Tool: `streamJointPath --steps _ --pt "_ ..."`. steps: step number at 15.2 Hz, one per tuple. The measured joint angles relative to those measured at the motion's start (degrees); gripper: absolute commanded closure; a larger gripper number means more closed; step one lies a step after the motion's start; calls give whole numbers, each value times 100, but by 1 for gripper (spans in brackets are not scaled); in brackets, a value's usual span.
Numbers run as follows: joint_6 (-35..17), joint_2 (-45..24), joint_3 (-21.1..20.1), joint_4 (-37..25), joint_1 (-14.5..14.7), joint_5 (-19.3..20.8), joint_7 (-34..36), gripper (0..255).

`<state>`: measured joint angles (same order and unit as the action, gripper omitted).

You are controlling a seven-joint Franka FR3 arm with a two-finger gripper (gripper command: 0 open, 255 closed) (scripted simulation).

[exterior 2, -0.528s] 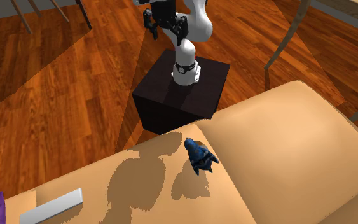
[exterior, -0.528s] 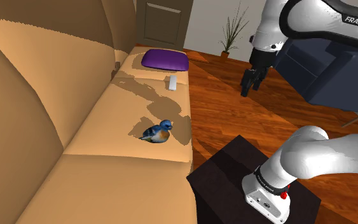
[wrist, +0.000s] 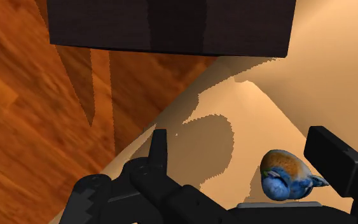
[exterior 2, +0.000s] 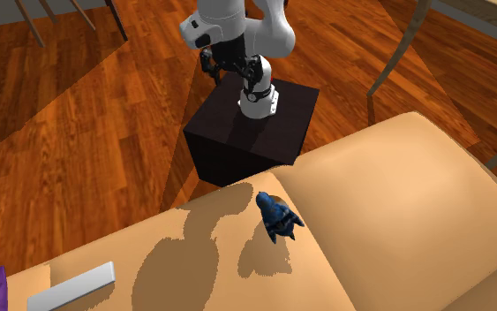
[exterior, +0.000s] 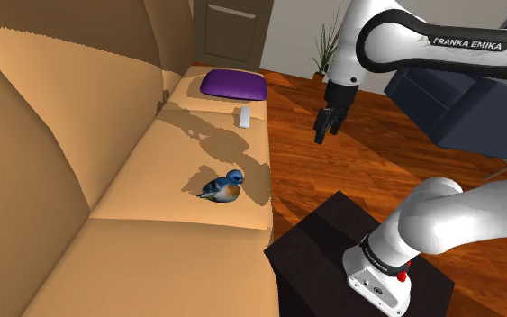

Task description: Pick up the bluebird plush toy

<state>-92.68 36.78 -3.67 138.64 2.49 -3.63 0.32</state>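
Note:
The bluebird plush toy [exterior: 224, 186] is blue with an orange breast and lies on the tan sofa seat [exterior: 152, 243] near its front edge. The second exterior view has the bird [exterior 2: 275, 217] from behind. My black gripper [exterior: 325, 126] hangs in the air over the wood floor, beyond the seat's front edge and well above the bird. It also appears in front of the arm's base [exterior 2: 226, 64]. In the wrist view the gripper [wrist: 240, 137] is open, and the bird [wrist: 284, 174] lies far beyond it, close to the right finger [wrist: 333, 159].
A purple cushion [exterior: 233, 85] and a small white block [exterior: 244, 116] lie farther along the sofa. The black stand [exterior: 332, 252] sits close to the sofa's front edge. A dark blue armchair [exterior: 449, 99] and a potted plant [exterior: 325, 49] stand across the wood floor.
The arm has swung toward the shoulder view's left, bringing the gripper nearer the sofa and slightly lower. The bird has not moved.

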Motion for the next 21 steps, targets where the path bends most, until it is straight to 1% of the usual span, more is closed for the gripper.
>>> streamJointPath --steps 2,9,12,17,21 --pt "-455 -323 -29 117 73 -92 -89 0" --pt "-1672 -1587 -163 -23 340 -428 -410 0" --pt "-2168 -2227 -207 -203 432 -554 -604 0" --pt "-2774 -3220 -320 -654 595 -762 -882 0" --pt "-3149 -4081 -434 -1199 711 -888 -1086 0"
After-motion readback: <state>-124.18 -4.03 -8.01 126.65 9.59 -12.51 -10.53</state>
